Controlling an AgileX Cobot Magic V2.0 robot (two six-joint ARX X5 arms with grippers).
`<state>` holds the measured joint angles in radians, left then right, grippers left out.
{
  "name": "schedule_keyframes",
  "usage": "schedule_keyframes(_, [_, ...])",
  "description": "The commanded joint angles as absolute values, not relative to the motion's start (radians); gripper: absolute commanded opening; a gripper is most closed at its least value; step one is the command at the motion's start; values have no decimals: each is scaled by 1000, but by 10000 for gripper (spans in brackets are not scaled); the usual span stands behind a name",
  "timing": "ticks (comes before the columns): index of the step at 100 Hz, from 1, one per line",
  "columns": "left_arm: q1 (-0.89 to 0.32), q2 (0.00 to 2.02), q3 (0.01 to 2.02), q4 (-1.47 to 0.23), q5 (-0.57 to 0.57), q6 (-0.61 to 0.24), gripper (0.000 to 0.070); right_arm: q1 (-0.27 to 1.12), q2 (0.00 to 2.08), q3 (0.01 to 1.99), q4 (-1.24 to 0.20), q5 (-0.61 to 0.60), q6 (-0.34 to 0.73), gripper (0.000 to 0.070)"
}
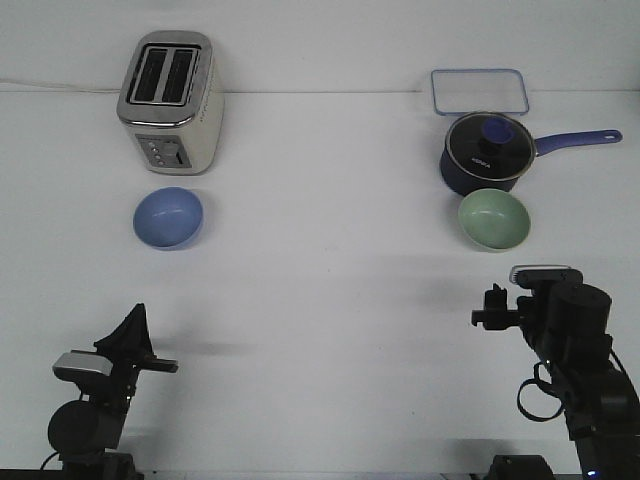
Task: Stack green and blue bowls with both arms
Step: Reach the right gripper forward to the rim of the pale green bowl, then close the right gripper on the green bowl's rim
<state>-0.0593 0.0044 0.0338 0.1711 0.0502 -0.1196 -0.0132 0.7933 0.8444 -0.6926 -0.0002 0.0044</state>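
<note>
The blue bowl (pixel 168 218) sits upright on the white counter (pixel 320 300) toward the left, just in front of a cream two-slot toaster (pixel 170 100). The green bowl (pixel 493 219) sits upright far across on the right, directly in front of a dark navy saucepan (pixel 485 152) with a glass lid and a long handle pointing right; bowl and pan look very close, perhaps touching, though I cannot tell which. Behind the pan lies a clear rectangular container lid (pixel 479 92).

Each bowl lies on the side of one arm, which suits a two-armed job — each arm can take the bowl nearest to it and bring the two together in the open middle of the counter. Nothing has been picked up; the stacking looks not yet begun.

The left gripper (pixel 128 335) rests low at the near edge, well short of the blue bowl, and seen end-on, so I cannot tell whether its fingers are spread or pressed together. The right gripper (pixel 490 310) is at the near right, short of the green bowl, empty, its fingers too dark and small to read. Judging ahead, the green bowl's closeness to the pan leaves little room for a finger on its far rim — the near rim seems the safer hold
</note>
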Motion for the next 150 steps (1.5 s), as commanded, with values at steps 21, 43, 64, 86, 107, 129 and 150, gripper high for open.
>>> schedule_keyframes(21, [-58,3,14,181,48,-118,10,-14,803,866,-684,2,34,540])
schedule_keyframes(43, [-58,3,14,181,48,-118,10,-54,916,965,-681,4,33,537])
schedule_keyframes(64, [-58,3,14,181,48,-118,10,-113,1134,1128,-681,-1,25,537])
schedule_keyframes(86, [-58,3,14,181,48,-118,10,-155,1371,1283,-641,-1,-4,537])
schedule_keyframes(107, [-58,3,14,181,48,-118,10,-179,1565,1374,-603,-2,-24,537])
schedule_keyframes(129, [-58,3,14,181,48,-118,10,-212,1702,1390,-551,-3,-36,537])
schedule_keyframes(150, [-58,3,14,181,48,-118,10,-241,1773,1390,-526,-38,-44,537])
